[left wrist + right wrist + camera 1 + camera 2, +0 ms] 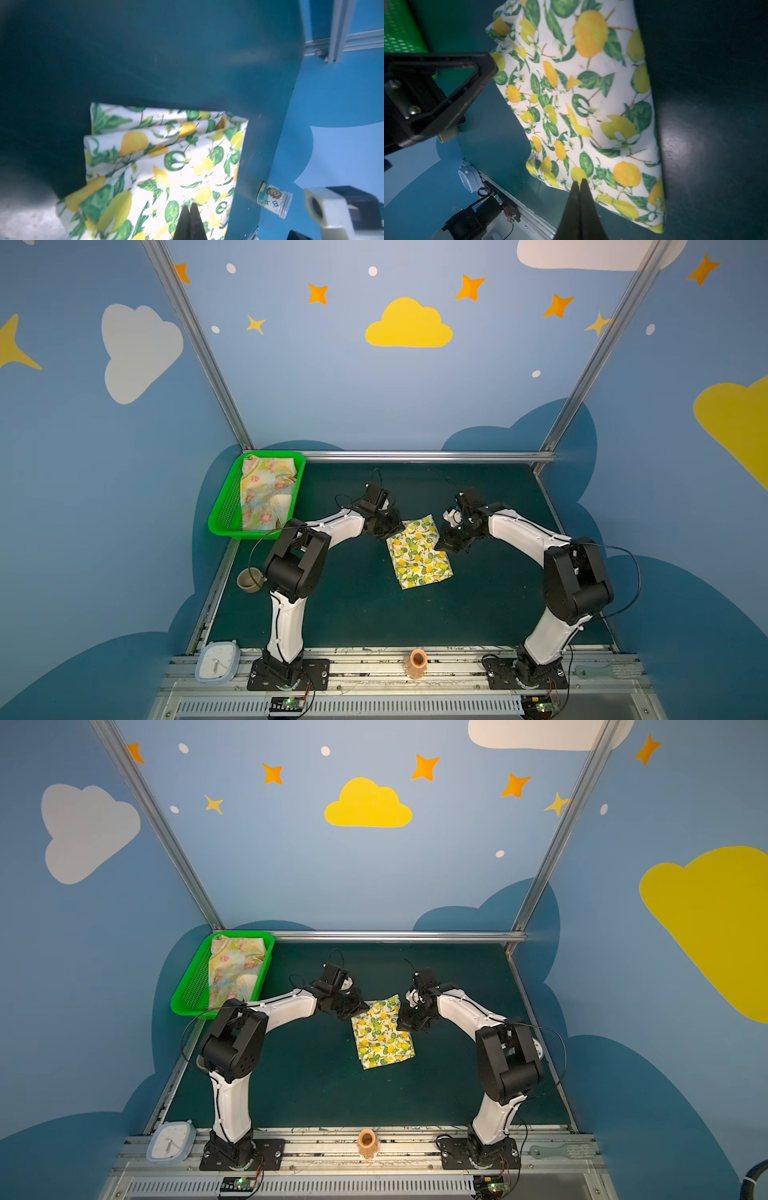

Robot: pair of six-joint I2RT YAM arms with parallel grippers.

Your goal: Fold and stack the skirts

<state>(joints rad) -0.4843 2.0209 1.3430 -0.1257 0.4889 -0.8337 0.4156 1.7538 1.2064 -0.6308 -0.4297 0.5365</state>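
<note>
A small clear plastic cup (274, 200) is showing a sunflower sticker with dark characters, too blurred for reading. Nothing else is carrying legible text.

I have the lemon skirt (419, 553) lying folded about the middle of the surface (353, 614), between the left arm (291, 564) and the right arm (577, 576). The left gripper (189, 207) sits over its far left corner, and the right gripper (579, 182) is at its right edge. The basket (224, 531) stands in the far left corner of the surface, with the flower skirt (266, 493) inside it. Nearer me, at the surface's left edge just left of the left arm, stands a mug (249, 580). Along the front rail (374, 668) I see a clock (217, 660) left of the left arm's base. A small vase (417, 662) sits between the two bases, and a brush (598, 670) lies right of the right arm's base.
</note>
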